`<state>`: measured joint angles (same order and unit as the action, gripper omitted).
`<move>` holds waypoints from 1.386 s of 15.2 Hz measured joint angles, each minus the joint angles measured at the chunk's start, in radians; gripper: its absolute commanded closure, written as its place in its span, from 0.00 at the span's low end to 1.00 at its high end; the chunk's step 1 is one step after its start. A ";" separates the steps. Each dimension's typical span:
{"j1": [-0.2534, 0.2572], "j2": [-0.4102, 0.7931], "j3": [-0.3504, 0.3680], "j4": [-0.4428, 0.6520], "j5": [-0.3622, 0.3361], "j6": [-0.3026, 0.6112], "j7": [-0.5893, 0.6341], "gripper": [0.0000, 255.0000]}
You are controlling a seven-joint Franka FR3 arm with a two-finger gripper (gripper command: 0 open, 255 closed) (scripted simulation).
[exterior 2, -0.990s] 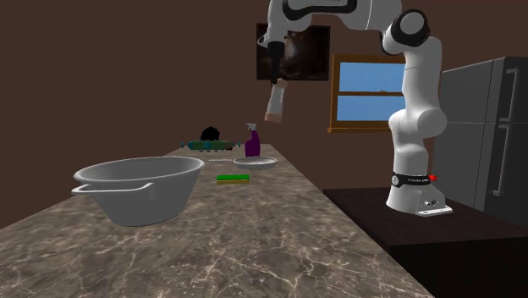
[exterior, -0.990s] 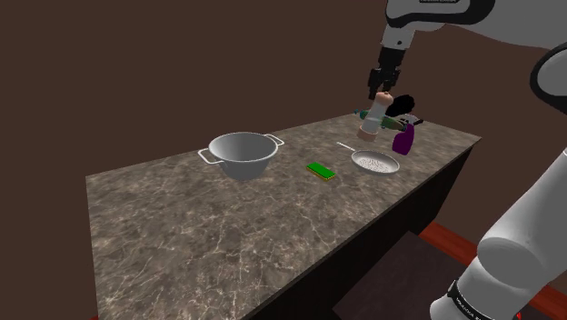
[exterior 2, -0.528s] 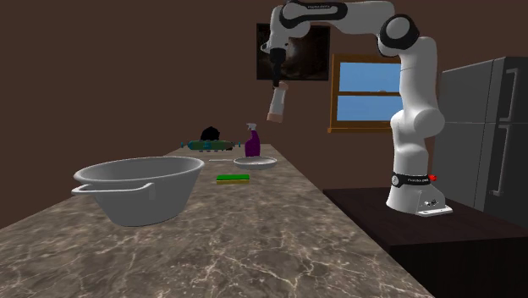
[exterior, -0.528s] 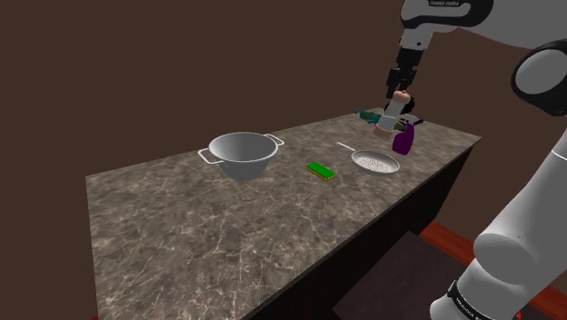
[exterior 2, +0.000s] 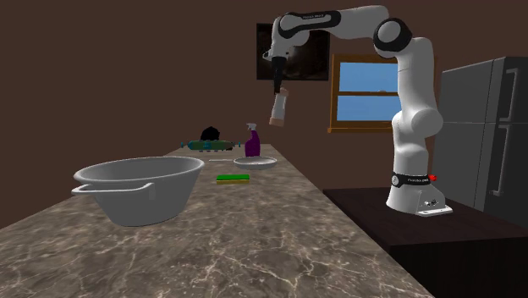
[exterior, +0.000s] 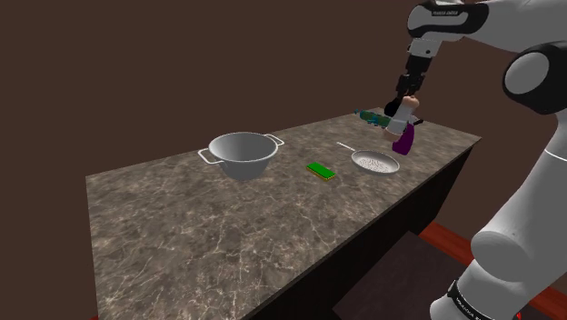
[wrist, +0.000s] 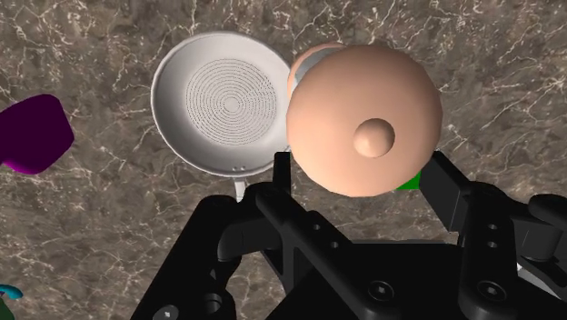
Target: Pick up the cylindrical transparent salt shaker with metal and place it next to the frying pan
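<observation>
Up above the countertop's [exterior: 182, 227] far end, the salt shaker [wrist: 363, 118], pale-bodied with a peach domed cap, hangs slightly tilted, clamped between the black gripper's [exterior 2: 276, 88] fingers. Directly beneath lies the white frying pan [wrist: 223, 100], a purple spray bottle [exterior: 402, 139] beside it, then a green sponge [exterior: 320, 169] and a grey two-handled bowl [exterior: 243, 153] toward the middle.

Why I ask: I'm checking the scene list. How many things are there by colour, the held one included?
Grey-white: 2, two-handled bowl and frying pan
Green: 1, sponge
Purple: 1, spray bottle
Teal: 1, lying item
Black: 1, unclear object
Pinkish: 1, salt shaker
Total: 7
</observation>
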<state>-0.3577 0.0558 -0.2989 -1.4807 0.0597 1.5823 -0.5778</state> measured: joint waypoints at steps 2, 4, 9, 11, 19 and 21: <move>0.002 -0.009 0.001 -0.039 -0.003 0.031 0.000 1.00; 0.003 -0.013 0.002 -0.068 -0.004 0.056 0.002 1.00; 0.006 -0.033 0.004 -0.164 -0.010 0.132 0.002 1.00; 0.006 -0.036 0.004 -0.192 -0.010 0.158 0.000 1.00; 0.007 -0.038 0.005 -0.303 -0.010 0.267 -0.003 1.00; 0.007 -0.038 0.005 -0.327 -0.009 0.291 -0.004 1.00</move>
<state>-0.3509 0.0178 -0.2938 -1.8081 0.0502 1.8734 -0.5814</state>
